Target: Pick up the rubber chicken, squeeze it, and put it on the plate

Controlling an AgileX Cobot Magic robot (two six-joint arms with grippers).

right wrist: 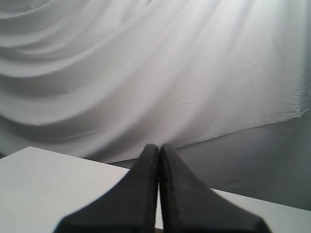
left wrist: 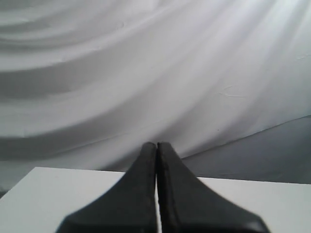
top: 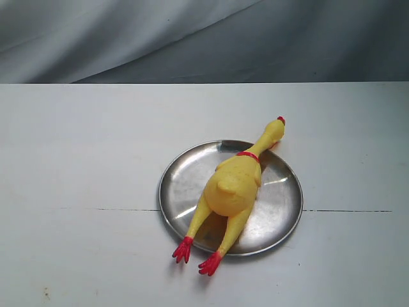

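Note:
The yellow rubber chicken (top: 233, 185) lies across the shiny steel plate (top: 182, 182) in the exterior view. Its plump body rests on the plate, its red feet hang over the near rim and its head with the red comb sticks out past the far rim. No arm or gripper shows in that view. In the left wrist view my left gripper (left wrist: 156, 144) is shut with nothing between its black fingers. My right gripper (right wrist: 159, 146) is likewise shut and empty. Both wrist views face the grey cloth backdrop, and neither shows the chicken or the plate.
The white table (top: 77, 192) has a thin seam line running across it at the plate's level. A grey draped cloth (top: 192, 38) hangs behind the table's far edge.

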